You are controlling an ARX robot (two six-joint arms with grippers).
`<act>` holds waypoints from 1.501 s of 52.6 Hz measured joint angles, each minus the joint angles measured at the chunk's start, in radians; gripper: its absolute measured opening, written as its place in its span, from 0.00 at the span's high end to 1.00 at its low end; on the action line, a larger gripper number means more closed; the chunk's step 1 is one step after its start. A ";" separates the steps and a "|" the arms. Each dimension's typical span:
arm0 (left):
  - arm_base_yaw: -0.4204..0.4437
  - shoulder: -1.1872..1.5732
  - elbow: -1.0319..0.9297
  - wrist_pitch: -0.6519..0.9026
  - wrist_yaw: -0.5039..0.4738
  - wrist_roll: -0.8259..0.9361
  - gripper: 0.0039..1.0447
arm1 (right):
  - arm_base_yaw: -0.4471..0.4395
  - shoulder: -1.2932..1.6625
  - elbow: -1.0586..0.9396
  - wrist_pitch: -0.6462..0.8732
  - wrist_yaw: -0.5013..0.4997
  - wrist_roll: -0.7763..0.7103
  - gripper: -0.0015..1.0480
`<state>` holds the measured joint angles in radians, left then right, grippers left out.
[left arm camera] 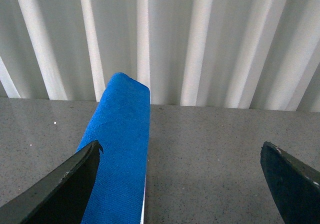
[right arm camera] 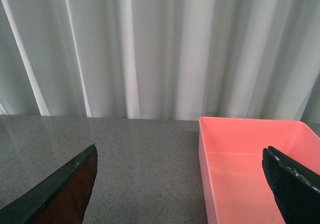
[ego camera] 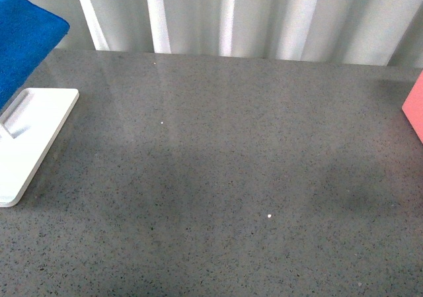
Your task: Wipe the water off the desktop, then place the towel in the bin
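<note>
In the front view neither arm showed. The towel [ego camera: 23,39] was cut off by the frame's edge at far left, and only a corner of the pink bin [ego camera: 415,108] showed at far right. Whether the grey speckled counter [ego camera: 225,178] was wet could not be told through its sheen. The towel stood above the white board [ego camera: 33,138], bright blue, soft and folded into a long draped band; what carried it was hidden. The left tool [left arm camera: 180,145] was released, its jaws spread wide, one finger just beside the towel [left arm camera: 120,149]. The right tool [right arm camera: 179,148] was also released, facing the bin [right arm camera: 240,174].
</note>
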<state>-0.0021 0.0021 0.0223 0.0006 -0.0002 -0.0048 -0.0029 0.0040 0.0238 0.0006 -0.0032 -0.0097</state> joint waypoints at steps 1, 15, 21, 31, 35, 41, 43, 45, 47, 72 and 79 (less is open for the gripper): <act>0.000 0.000 0.000 0.000 0.000 0.000 0.06 | 0.000 0.000 0.000 0.000 0.000 0.000 0.07; 0.000 0.000 0.000 0.000 0.000 0.000 0.06 | 0.000 0.000 0.000 0.000 0.000 0.000 0.07; 0.050 0.079 0.056 -0.154 0.119 -0.111 0.06 | 0.000 0.000 0.000 0.000 0.001 0.000 0.07; 0.170 0.499 0.281 0.005 0.289 -0.233 0.06 | 0.000 0.000 0.000 0.000 0.000 0.000 0.07; 0.153 0.667 0.386 0.071 0.246 -0.142 0.06 | 0.000 0.000 0.000 0.000 -0.001 0.000 0.07; 0.137 0.973 0.546 0.097 0.208 0.013 0.06 | 0.000 0.000 0.000 0.000 0.000 0.000 0.07; 0.134 1.086 0.609 0.077 0.210 0.057 0.06 | 0.000 0.000 0.000 0.000 0.000 0.000 0.07; 0.130 1.188 0.673 0.076 0.212 0.089 0.06 | 0.000 0.000 0.000 0.000 0.000 0.000 0.07; 0.130 1.279 0.737 0.077 0.232 0.116 0.06 | 0.000 0.000 0.000 0.000 0.000 0.000 0.07; 0.204 1.717 1.042 -0.036 0.151 0.265 0.06 | 0.000 0.000 0.000 0.000 0.000 0.000 0.07; 0.216 1.757 1.047 0.000 0.139 0.269 0.06 | 0.000 0.000 0.000 0.000 0.000 0.000 0.07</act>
<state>0.2134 1.7588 1.0695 0.0010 0.1390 0.2642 -0.0025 0.0036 0.0238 0.0006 -0.0036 -0.0097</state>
